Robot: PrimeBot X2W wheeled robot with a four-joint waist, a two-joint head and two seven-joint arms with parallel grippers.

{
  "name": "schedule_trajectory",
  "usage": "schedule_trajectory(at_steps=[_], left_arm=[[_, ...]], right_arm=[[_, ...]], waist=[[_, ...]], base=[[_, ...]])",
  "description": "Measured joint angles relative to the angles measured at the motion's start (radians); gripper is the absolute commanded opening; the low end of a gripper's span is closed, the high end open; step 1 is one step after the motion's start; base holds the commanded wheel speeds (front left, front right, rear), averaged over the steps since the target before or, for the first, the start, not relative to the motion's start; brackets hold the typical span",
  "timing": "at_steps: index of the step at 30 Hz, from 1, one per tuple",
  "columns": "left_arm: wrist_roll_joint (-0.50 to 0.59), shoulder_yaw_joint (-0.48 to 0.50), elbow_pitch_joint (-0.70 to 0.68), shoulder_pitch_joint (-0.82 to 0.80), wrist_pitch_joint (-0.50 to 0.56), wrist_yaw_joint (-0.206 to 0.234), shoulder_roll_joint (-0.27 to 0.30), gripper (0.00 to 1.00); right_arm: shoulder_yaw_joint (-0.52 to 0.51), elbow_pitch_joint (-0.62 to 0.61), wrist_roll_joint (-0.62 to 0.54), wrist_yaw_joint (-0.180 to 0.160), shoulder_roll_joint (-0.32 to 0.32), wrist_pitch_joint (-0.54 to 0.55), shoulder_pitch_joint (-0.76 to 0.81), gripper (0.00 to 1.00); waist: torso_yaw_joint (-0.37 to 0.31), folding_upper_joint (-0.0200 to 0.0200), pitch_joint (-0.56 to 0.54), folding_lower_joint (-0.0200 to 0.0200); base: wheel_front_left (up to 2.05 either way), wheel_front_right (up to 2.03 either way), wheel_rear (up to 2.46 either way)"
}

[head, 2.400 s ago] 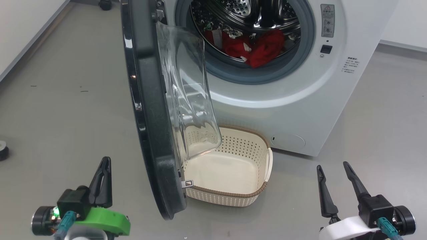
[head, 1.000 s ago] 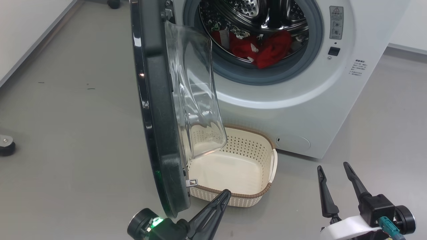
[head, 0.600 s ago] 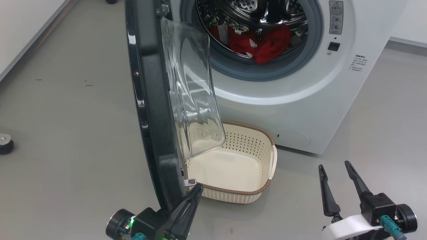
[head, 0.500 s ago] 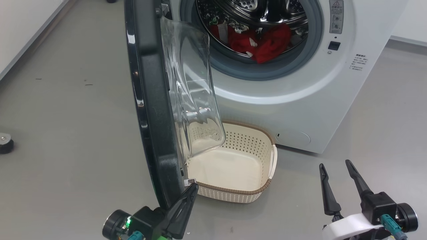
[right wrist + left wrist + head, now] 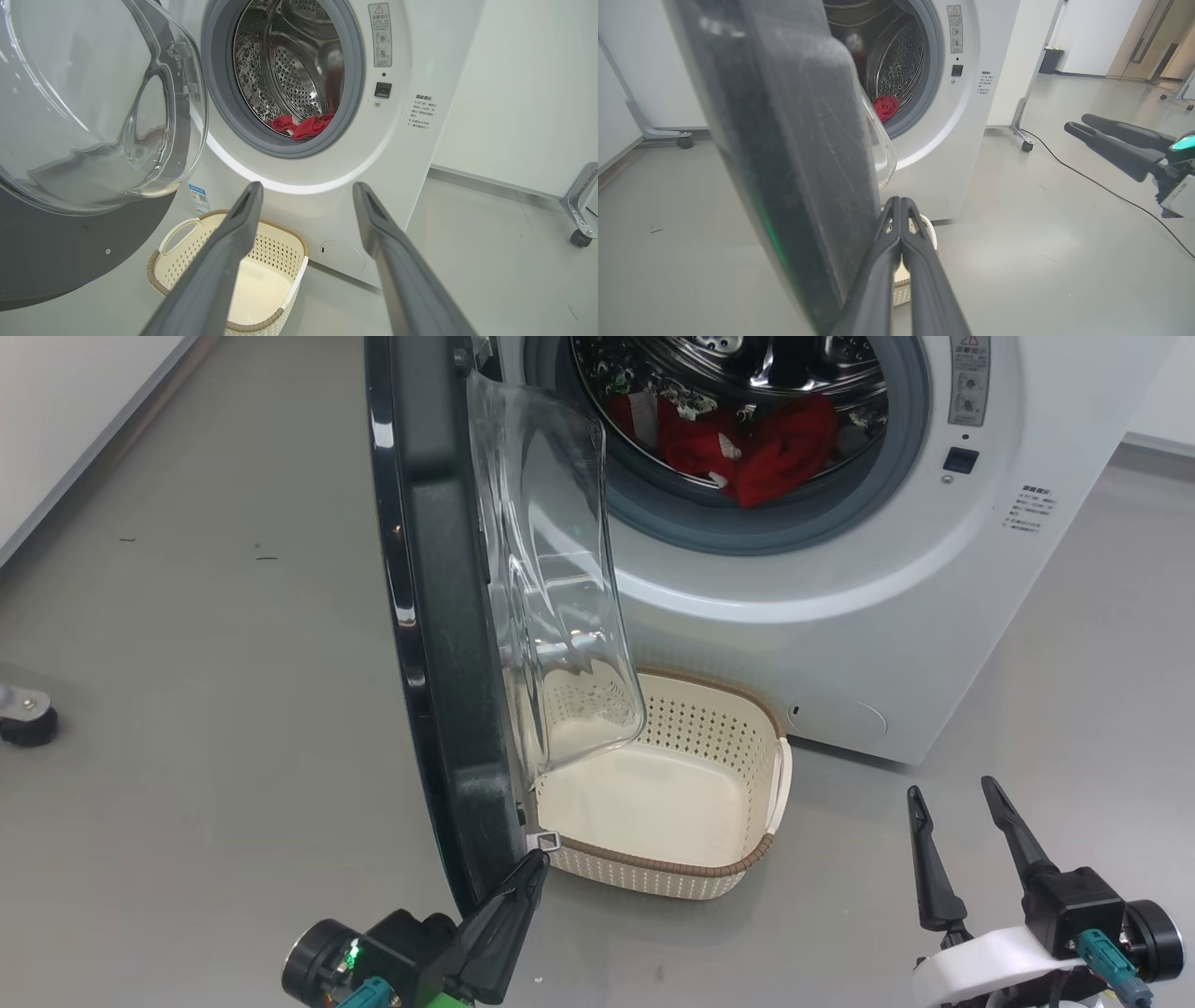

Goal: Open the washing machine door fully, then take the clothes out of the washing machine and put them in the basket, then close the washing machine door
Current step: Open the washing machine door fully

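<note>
L claw (image 5: 530, 873) pinched shut, tip at lower inner edge of door (image 5: 439, 616), prob to push it wider; R claw (image 5: 952, 791) spread wide, idle; clothes (image 5: 747, 448) in washer (image 5: 840, 616) well beyond both, basket (image 5: 653, 866) just past L tip.

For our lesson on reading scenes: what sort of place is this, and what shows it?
Probably a lab or test room, not a home: the washing machine stands on grey floor, with a wheeled metal frame and a loose cable nearby.
</note>
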Motion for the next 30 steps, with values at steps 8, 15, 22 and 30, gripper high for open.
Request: schedule_trajectory(at_steps=[8,15,22,30], left_arm=[[0.0,0.006,0.012,-0.003,-0.017,0.008,-0.006,0.0],[0.0,0.037,0.031,-0.003,-0.035,0.038,-0.008,0.0],[0.0,0.059,0.037,-0.002,-0.045,0.054,-0.009,0.0],[0.0,0.096,0.048,-0.002,-0.07,0.083,-0.008,0.0]], right_arm=[[-0.017,0.001,-0.002,0.0,0.0,0.0,0.0,1.0],[-0.026,0.004,-0.007,0.009,0.0,0.0,0.0,1.0],[-0.042,0.004,-0.011,0.009,0.001,0.0,0.0,1.0],[-0.047,0.004,-0.024,0.009,0.002,0.0,0.0,1.0]], waist=[[0.027,0.0,0.0,0.0],[0.054,0.0,-0.007,0.0],[0.08,0.0,-0.005,0.0],[0.112,0.0,0.004,0.0]], base=[[0.0,0.0,0.0],[0.0,0.0,0.0],[0.0,0.0,0.0],[0.0,0.0,0.0]])
